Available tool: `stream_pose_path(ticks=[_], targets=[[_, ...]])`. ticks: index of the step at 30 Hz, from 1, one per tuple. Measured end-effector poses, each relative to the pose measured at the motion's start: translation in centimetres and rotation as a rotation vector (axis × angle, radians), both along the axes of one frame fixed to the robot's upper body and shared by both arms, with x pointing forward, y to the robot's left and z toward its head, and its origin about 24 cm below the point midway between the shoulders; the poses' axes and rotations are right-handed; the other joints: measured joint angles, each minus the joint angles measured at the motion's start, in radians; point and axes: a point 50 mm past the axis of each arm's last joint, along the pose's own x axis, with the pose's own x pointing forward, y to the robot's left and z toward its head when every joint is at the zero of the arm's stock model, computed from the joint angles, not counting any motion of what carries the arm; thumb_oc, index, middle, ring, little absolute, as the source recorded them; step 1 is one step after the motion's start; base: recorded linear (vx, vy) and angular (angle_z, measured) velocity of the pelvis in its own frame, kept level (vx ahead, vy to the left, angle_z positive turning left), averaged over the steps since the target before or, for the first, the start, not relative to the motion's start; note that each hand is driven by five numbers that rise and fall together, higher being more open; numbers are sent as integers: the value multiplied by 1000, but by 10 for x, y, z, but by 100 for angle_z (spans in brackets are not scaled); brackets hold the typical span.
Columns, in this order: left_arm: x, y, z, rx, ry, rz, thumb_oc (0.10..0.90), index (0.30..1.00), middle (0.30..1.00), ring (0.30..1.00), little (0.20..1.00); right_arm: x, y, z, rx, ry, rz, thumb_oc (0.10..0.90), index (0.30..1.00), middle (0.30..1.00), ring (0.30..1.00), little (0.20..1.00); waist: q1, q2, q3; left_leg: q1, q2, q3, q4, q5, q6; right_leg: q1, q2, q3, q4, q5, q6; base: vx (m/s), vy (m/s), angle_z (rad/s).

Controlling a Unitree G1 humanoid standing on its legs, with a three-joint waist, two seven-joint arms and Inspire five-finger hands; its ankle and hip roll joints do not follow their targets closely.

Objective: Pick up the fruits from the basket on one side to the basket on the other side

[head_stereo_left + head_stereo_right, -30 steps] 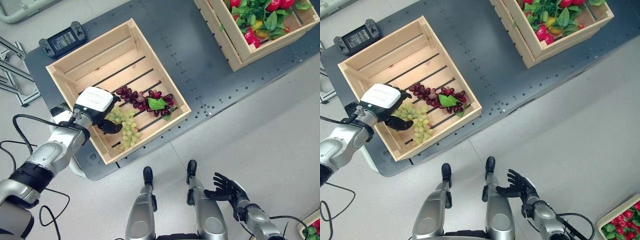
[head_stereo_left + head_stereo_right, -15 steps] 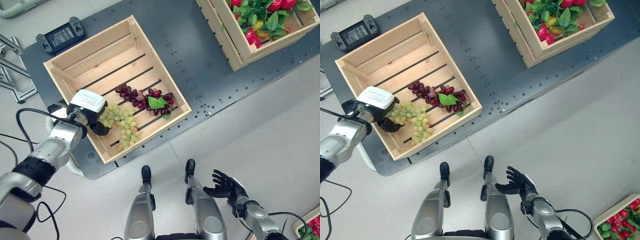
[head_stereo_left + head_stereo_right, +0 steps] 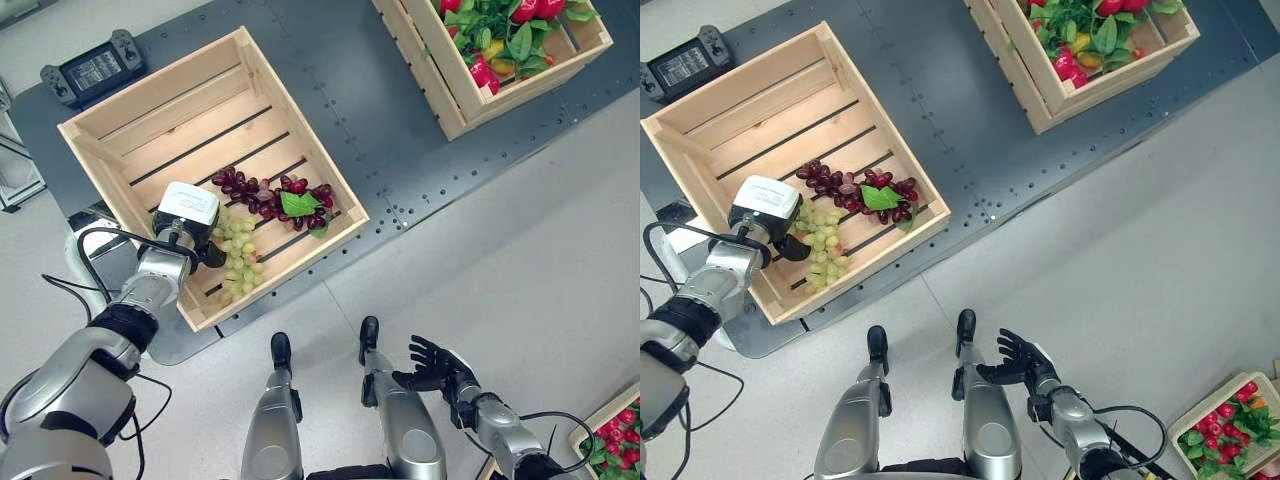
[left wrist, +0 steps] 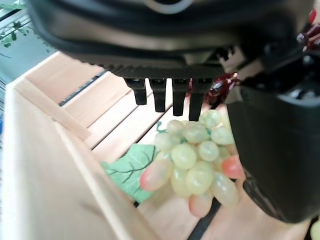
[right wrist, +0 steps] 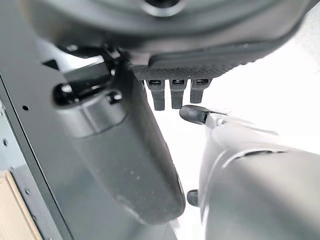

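Withdrew slightly toward the crate's near-left wall: left hand (image 3: 196,222), fingers open beside the green grapes (image 3: 238,258). Lay on the slats of the wooden crate (image 3: 150,105) on the dark table (image 3: 380,130), green bunch just beside the red grapes (image 3: 275,195). Held low by the legs, right hand (image 3: 435,365), fingers spread, holding nothing. Stood at the table's far right, second crate (image 3: 470,100) of fruit.

This is looking like a robot test lab. A dark metal platform (image 3: 360,110) with rows of screw holes is lying on a pale tiled floor (image 3: 520,260), carrying wooden crates (image 3: 150,130) of fruit, and a handheld controller (image 3: 92,70) is sitting at its corner.
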Motion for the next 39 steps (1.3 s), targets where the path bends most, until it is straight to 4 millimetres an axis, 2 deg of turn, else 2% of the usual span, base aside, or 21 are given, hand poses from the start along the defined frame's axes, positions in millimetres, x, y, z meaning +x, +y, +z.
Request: stream_pose_path(ticks=[4, 10, 11, 12, 13, 14, 20, 27, 32, 36, 39], targets=[[3, -2, -3, 16, -30, 30, 800, 900, 900, 900, 900, 1, 0, 0, -2, 2, -1, 800, 900, 900, 900, 900, -3, -1, 0, -12, 0, 3, 6, -1, 1, -12, 0, 4, 2, 1, 1, 0, 0, 0], [11, -2, 7, 82, -62, 85, 800, 900, 900, 900, 900, 4, 7, -1, -2, 9, 26, 800, 900, 900, 900, 900, -8, -19, 1, -52, -1, 11, 24, -3, 2, -49, 0, 14, 4, 11, 0, -2, 16, -4], [12, -4, 8, 89, -59, 85, 654, 681, 681, 681, 681, 4, 7, -1, -2, 9, 26, 800, 900, 900, 900, 900, -8, -19, 1, -53, -1, 11, 24, -3, 2, -51, -1, 14, 4, 12, 0, 0, 0, 0], [13, -5, 8, 92, -56, 86, 563, 545, 545, 545, 545, 4, 7, -1, -2, 8, 26, 800, 900, 900, 900, 900, -8, -19, 1, -54, -1, 11, 25, -3, 2, -52, -1, 14, 4, 12, 0, 0, 0, 0], [14, -5, 9, 97, -55, 86, 449, 373, 373, 373, 373, 5, 7, -1, -1, 6, 26, 800, 900, 900, 900, 900, -8, -19, 1, -57, -1, 11, 26, -3, 3, -54, -1, 14, 4, 12, 0, 0, 0, 0], [14, -6, 11, 96, -57, 90, 400, 300, 300, 300, 300, 6, 7, 0, -1, 2, 27, 800, 900, 900, 900, 900, -8, -19, 1, -64, -1, 11, 29, -3, 3, -60, -1, 14, 5, 12, 0, 0, 0, 0], [19, -7, 23, 118, -97, 100, 400, 300, 300, 300, 300, 17, 10, 7, -2, -26, 39, 800, 900, 900, 900, 900, -13, -23, 1, -106, -1, 13, 51, -4, 4, -100, -2, 21, 20, 16, -2, -2, 1, -1], [17, -4, 15, 114, -87, 66, 400, 300, 300, 300, 300, 17, 9, 6, -6, -20, 37, 800, 900, 900, 900, 900, -8, -24, 0, -98, -2, 20, 52, -5, 5, -98, -3, 28, 25, 20, -3, -6, 1, -3], [10, -5, -2, 43, -126, -27, 400, 300, 300, 300, 300, 17, 9, 6, -6, -20, 36, 800, 900, 900, 900, 900, -9, -24, 0, -67, -2, 22, 44, -5, 5, -72, -3, 28, 26, 21, -4, 0, 0, 0], [4, -9, -5, -63, -243, -96, 400, 300, 300, 300, 300, 17, 10, 6, -1, -25, 27, 800, 900, 900, 900, 900, -8, -24, 0, -53, -2, 22, 36, -1, 3, -62, -3, 25, 26, 21, -4, -3, 0, -1], [-7, -7, -6, -193, -404, -145, 400, 300, 300, 300, 300, 14, 9, 4, 47, -22, -55, 800, 900, 900, 900, 900, -7, -23, 1, -40, -2, 12, 25, 5, 0, -47, -3, 14, 21, 20, -5, -7, -25, 8]])
